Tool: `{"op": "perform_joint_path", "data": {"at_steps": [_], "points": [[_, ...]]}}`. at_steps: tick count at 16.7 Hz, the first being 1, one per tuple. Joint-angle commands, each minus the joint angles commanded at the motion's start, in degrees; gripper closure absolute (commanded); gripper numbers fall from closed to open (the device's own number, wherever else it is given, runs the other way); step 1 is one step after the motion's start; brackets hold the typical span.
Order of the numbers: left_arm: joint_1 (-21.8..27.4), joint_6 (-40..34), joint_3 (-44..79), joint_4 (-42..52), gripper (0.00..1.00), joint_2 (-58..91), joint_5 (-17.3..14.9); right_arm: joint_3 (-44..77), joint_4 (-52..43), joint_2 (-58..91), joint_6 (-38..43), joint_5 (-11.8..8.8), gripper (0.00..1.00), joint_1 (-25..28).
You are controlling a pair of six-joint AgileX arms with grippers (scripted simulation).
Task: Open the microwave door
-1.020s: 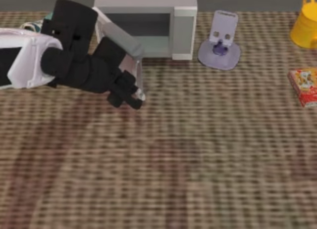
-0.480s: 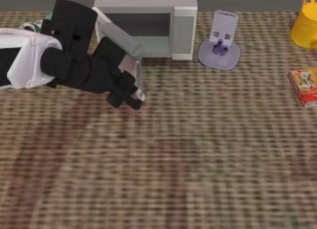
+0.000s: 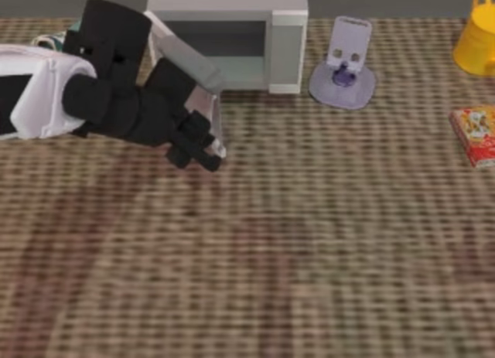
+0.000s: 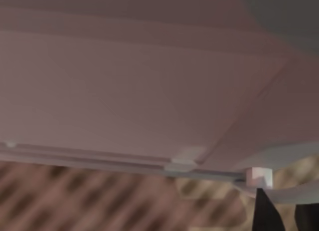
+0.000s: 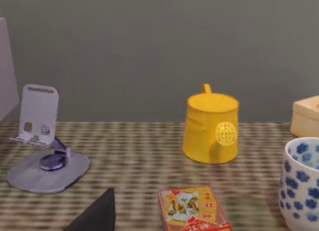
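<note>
While the microwave (image 3: 232, 37) sits at the table's 12 o'clock edge, a little toward 11, its door (image 3: 186, 64) stands swung out toward 7 o'clock, hinged on the oven's 9 o'clock side, with the dark cavity open to view. The left arm reaches in from 9 o'clock, its white and black links lying across the woven mat (image 3: 309, 242). The left gripper (image 3: 203, 148) is at the door's free outer edge, at about 7 o'clock from the oven, touching the panel there. Its jaws look clenched on the door's edge, though the dark fingers hide the exact contact. From the left wrist, the pale door (image 4: 124, 91) fills nearly all the view, close up, with a small white block (image 4: 259, 177) at its corner and the mat (image 4: 75, 201) beyond.

A lilac phone stand (image 3: 344, 64) sits just at 3 o'clock of the microwave, apart from it. A yellow watering can (image 3: 478, 37) is at the table's 2 o'clock corner, and a red card box (image 3: 476, 135) lies near the 3 o'clock edge. The right wrist view shows the stand (image 5: 42, 141), the can (image 5: 212, 127), the card box (image 5: 192, 208), a blue-flowered cup (image 5: 304, 181) and a tan box (image 5: 305, 116). Only a dark tip of the right gripper (image 5: 94, 213) shows there; its jaws' state I cannot tell.
</note>
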State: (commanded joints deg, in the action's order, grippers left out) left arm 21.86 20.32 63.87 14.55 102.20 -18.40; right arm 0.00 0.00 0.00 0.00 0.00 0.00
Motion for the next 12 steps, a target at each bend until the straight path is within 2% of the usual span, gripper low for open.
{"op": "perform_joint_path", "data": {"at_steps": [5, 12], "points": [[0.0, 0.0, 0.0, 0.0, 1.00, 0.0, 0.0, 0.0, 0.0, 0.0, 0.0, 0.0, 0.00, 0.0], [-1.2, 3.0, -0.1, 1.1, 1.00, -0.4, -2.2, 0.0, 0.0, 0.0, 0.0, 0.0, 0.00, 0.0]]}}
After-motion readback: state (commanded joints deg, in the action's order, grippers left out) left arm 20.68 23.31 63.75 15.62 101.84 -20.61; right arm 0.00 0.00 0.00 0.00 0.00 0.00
